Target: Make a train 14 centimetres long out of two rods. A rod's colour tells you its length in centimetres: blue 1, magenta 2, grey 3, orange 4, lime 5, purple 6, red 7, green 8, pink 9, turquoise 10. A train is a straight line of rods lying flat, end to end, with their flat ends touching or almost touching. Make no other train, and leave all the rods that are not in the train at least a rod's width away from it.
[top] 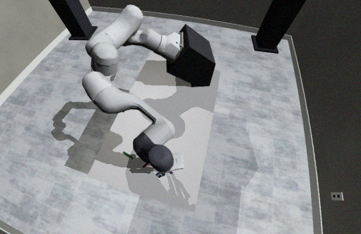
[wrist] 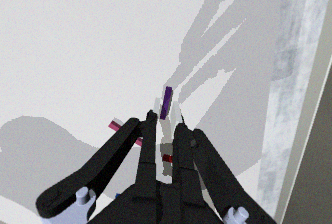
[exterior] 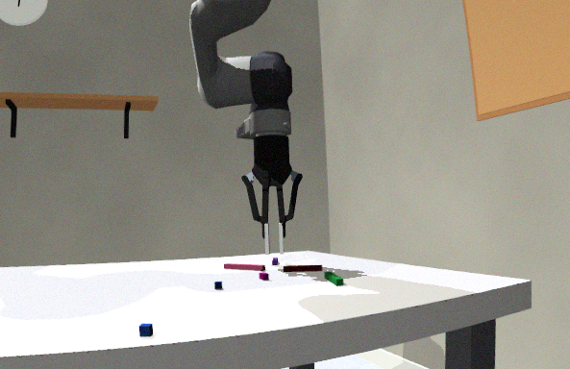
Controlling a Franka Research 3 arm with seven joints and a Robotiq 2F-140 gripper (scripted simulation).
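Nearest, a blue rod (exterior: 146, 330) is seen on the worktop (top: 197, 125) (exterior: 86, 307) (wrist: 62, 60), a second blue rod (exterior: 218, 285) set farther back; now the green rod (top: 128, 155) (exterior: 334, 279) is passed, then the magenta rod (exterior: 263, 276). Behind, the red rod (top: 145, 165) (exterior: 302, 268) (wrist: 167, 158) and pink rod (exterior: 244, 266) (wrist: 115, 126) are laid well apart from the purple rod's (top: 171, 172) (exterior: 275, 260) (wrist: 166, 103) ends, and above, the end effector (top: 161, 175) (exterior: 274, 252) (wrist: 165, 106) is held slightly spread, nothing pinched.

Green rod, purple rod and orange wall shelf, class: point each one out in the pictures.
green rod (top: 128, 155) (exterior: 334, 279): top, exterior; middle
purple rod (wrist: 166, 103): wrist; upper face
wall shelf (exterior: 76, 101): exterior; front edge
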